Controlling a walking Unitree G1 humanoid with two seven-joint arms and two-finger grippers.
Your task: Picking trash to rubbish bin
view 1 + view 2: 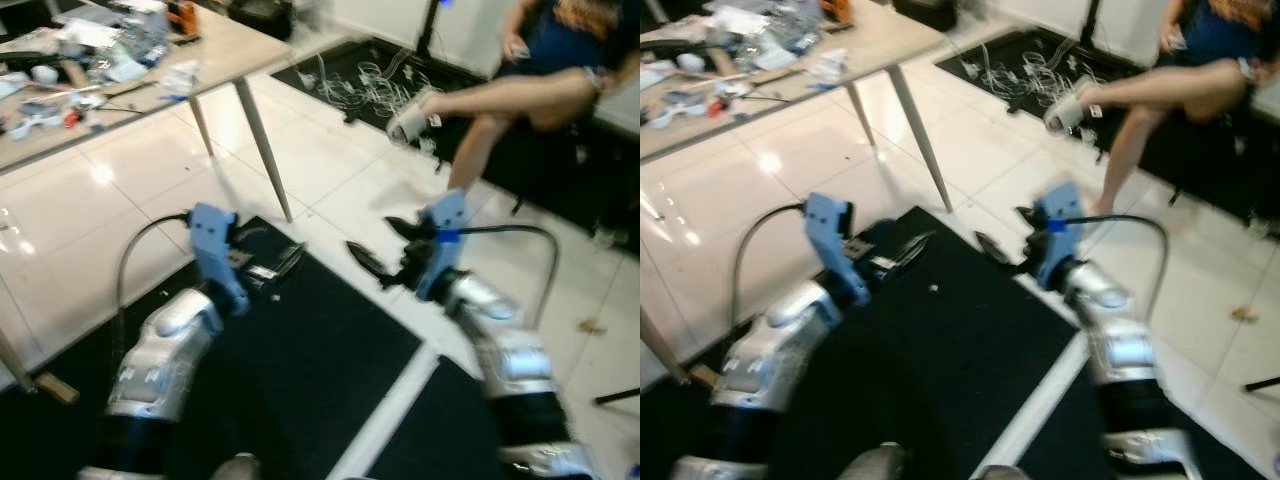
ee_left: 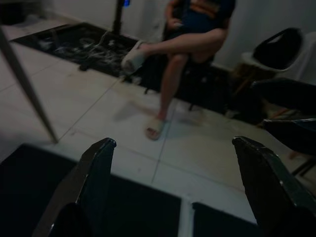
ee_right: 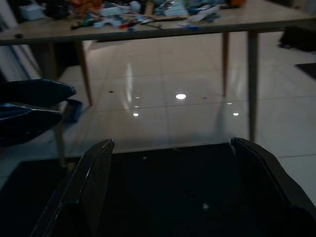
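Observation:
A small brownish scrap (image 1: 590,325) lies on the white tiles at the far right, well away from both arms. A tiny white speck (image 1: 933,288) sits on the black mat (image 1: 320,360) between the arms. My left gripper (image 1: 280,262) is held out low over the mat's far edge. Its fingers (image 2: 98,163) are open with nothing between them. My right gripper (image 1: 385,245) hovers by the mat's right edge, open and empty too, with its fingers (image 3: 94,168) spread wide. The picture is blurred.
A wooden table (image 1: 230,40) cluttered with small items stands at the far left, its slanted legs (image 1: 262,150) just beyond my left gripper. A person (image 1: 520,100) sits at the far right, one leg raised. Tangled white cables (image 1: 370,80) lie on a second black mat.

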